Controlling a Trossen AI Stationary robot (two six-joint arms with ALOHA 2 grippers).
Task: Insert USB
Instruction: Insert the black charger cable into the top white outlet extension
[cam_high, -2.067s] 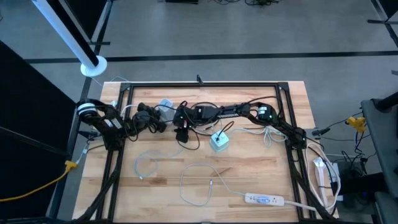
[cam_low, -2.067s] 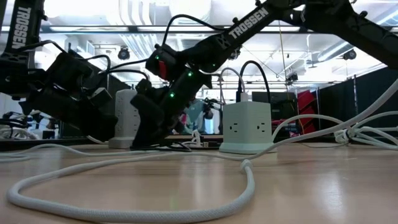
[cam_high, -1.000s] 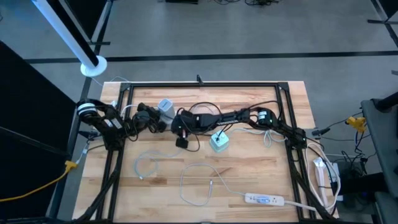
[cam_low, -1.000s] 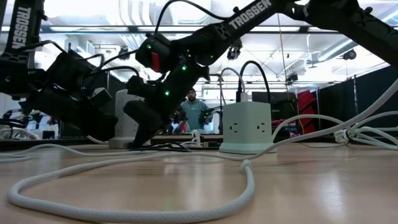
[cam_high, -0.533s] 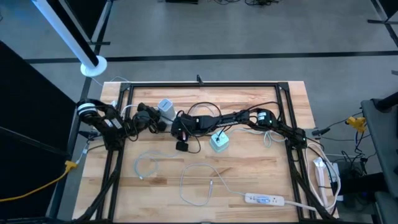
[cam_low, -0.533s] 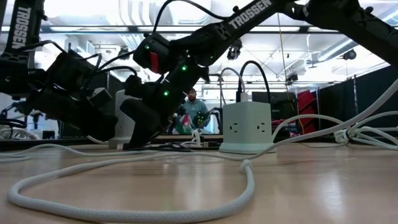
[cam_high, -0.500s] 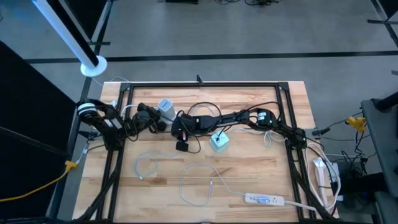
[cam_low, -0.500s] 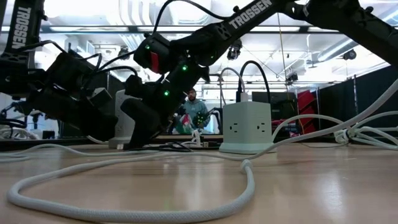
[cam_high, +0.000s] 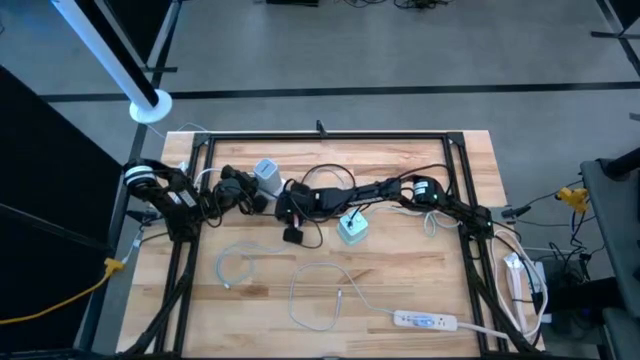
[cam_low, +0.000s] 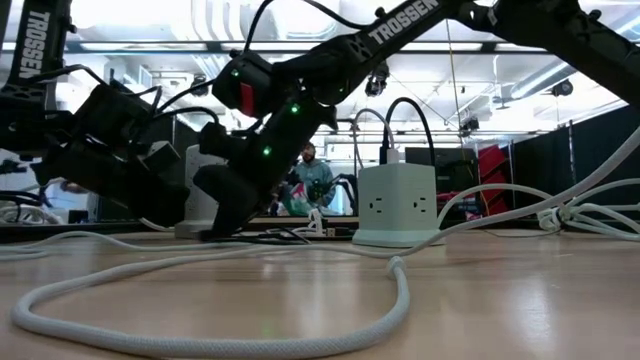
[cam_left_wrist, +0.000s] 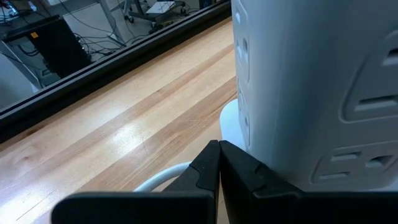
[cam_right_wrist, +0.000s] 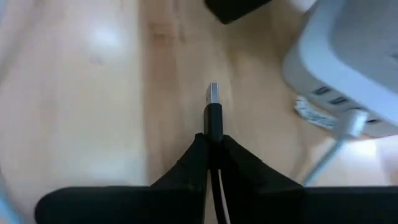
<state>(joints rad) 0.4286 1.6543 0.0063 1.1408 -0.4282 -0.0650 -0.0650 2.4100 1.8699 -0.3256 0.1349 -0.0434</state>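
Observation:
A white tower power strip (cam_high: 266, 175) stands upright on its round base on the wooden table, far left of middle; its side sockets show in the left wrist view (cam_left_wrist: 311, 87) and its USB ports in the right wrist view (cam_right_wrist: 339, 62). My right gripper (cam_right_wrist: 212, 138) is shut on a black USB plug (cam_right_wrist: 213, 118), low over the table just right of the tower (cam_high: 285, 207). The plug's metal tip (cam_right_wrist: 213, 93) points ahead, short of the tower. My left gripper (cam_left_wrist: 219, 144) is shut beside the tower's base, on its left (cam_high: 256, 199). My right gripper pinches the black body of the USB plug (cam_right_wrist: 213, 127) between its two fingers, which lie along the plug. They come slanting down from the table's right. The metal tip sticks out in front, clear of the table, and the black cable runs back between the fingers. My left gripper's shut fingers (cam_left_wrist: 245, 174) lie close against the tower's lower side wall; I cannot tell whether they touch it.
A pale green cube power strip (cam_high: 351, 229) (cam_low: 397, 205) with a black plug on top stands right of my right gripper. A white cable (cam_low: 300, 320) loops over the near table. A flat white power strip (cam_high: 425, 320) lies near the front edge. A black frame (cam_high: 320, 137) borders the table.
My right gripper, now shut on the USB plug, has gone a little toward the table's left edge and down, nearer the white tower. My left arm and the tower have kept still.

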